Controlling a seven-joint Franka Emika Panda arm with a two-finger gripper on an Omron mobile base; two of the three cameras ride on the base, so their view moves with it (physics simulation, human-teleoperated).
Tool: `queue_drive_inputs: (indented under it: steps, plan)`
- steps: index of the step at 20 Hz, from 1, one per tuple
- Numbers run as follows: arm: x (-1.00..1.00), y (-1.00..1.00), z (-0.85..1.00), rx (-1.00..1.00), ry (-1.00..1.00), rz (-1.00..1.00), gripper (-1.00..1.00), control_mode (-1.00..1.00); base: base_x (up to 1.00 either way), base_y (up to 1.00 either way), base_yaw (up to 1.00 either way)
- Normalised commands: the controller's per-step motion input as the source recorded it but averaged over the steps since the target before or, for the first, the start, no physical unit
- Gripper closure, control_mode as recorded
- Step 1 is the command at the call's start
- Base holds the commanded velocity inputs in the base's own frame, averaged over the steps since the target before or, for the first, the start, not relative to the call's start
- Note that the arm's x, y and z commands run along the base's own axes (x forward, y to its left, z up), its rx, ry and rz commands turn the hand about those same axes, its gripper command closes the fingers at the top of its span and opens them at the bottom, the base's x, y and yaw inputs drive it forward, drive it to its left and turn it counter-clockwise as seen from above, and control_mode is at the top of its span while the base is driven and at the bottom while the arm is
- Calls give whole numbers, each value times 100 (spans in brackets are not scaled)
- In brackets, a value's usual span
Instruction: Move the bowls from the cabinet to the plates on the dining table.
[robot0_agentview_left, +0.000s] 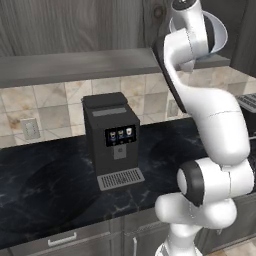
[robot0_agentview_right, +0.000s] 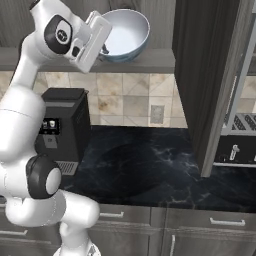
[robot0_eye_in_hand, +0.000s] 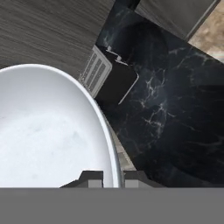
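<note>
Gripping the bowl (robot0_agentview_right: 124, 35) by its rim, the gripper (robot0_eye_in_hand: 113, 177) is closed, one fingertip inside the rim and one outside. Bowl: white inside, blue outside, held high and tilted in front of the cabinet (robot0_agentview_right: 150, 15), at its lower edge. Below: coffee machine (robot0_agentview_left: 111, 137) standing on the black marble worktop (robot0_agentview_right: 160, 165). Cabinet door (robot0_agentview_right: 205, 75) stands open at right.

The white arm reaches high, elbow bent, wrist tipped sideways. Its gripper (robot0_eye_in_hand: 113, 178) is clamped on the rim of the white bowl (robot0_agentview_right: 127, 35), one finger inside, one outside.
</note>
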Motion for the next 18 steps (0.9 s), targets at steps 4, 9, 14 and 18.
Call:
queue_drive_inputs:
  steps: [4, 9, 14, 18]
  plan:
    - [-62, 0, -3, 2, -8, 0, 100, -100, 0, 0, 0]
    - [-62, 1, -4, 4, -3, 1, 100, -100, 0, 0, 0]
    - [-53, 4, 0, 4, 3, 6, 100, -100, 0, 0, 0]
    - [-32, 0, 4, 1, 7, 14, 100, -100, 0, 0, 0]
